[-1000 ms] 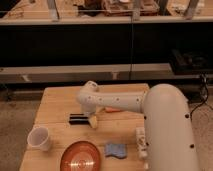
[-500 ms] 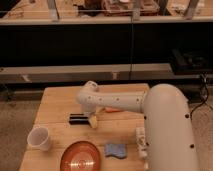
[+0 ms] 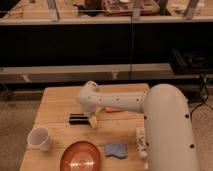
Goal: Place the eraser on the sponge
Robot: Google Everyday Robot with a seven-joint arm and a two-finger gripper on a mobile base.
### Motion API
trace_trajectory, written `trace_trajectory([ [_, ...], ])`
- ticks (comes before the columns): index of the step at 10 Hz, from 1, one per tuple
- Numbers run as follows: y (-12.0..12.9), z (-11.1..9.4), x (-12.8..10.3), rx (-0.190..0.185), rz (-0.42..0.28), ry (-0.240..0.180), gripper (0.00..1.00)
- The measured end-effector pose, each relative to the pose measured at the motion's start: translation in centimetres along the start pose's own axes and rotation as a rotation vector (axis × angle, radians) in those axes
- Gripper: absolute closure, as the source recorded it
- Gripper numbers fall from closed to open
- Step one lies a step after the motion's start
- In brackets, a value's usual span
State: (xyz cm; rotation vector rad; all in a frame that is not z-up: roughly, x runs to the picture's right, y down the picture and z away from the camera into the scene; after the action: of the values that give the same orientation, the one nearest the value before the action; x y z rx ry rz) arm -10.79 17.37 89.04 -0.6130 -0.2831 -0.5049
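gripper (image 3: 92, 120) low over the table, jaw state can't tell, eraser (image 3: 77, 118) just left of the jaws, sponge (image 3: 116, 149) right of them toward camera, apart.

Arm overall: one arm (image 3: 140, 107) in a smooth off-white shell, matte and rounded all over, with no cables showing.
Big segment: a bulky, dome-topped cylinder (image 3: 167, 132) filling the lower right of the frame, by far the thickest part.
Forearm: a slimmer tube (image 3: 122, 101) across the middle of the frame, in the same pale shell.
Knuckle: a rounded, ball-like end (image 3: 89, 97) left of centre.
Markings: a few small dark specks, like screw holes, along the forearm's side and down the right edge of the big segment.
Claw: the claw (image 3: 92, 120) is a small cream-yellow piece, duller than the shell, just under the knuckle, left of centre in the lower half of the frame.
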Motion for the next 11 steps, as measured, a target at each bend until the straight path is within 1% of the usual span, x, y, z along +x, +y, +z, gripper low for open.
trace_trajectory([
  [1,0.0,-0.1,0.0,0.000,0.000,0.001,0.48],
  [2,0.0,-0.2,0.0,0.001,0.000,0.001,0.61],
  [3,-0.1,-0.3,0.1,0.003,0.001,0.001,0.68],
  [5,0.0,-0.8,0.2,0.003,0.003,0.001,0.88],
  [6,0.0,-0.9,0.2,0.002,0.002,0.001,0.96],
  [7,0.0,-1.1,0.1,0.001,0.001,0.002,1.00],
  [9,-0.1,-1.1,0.0,0.004,-0.002,0.001,1.00],
  [11,-0.5,-0.7,-0.1,0.025,-0.001,0.004,1.00],
])
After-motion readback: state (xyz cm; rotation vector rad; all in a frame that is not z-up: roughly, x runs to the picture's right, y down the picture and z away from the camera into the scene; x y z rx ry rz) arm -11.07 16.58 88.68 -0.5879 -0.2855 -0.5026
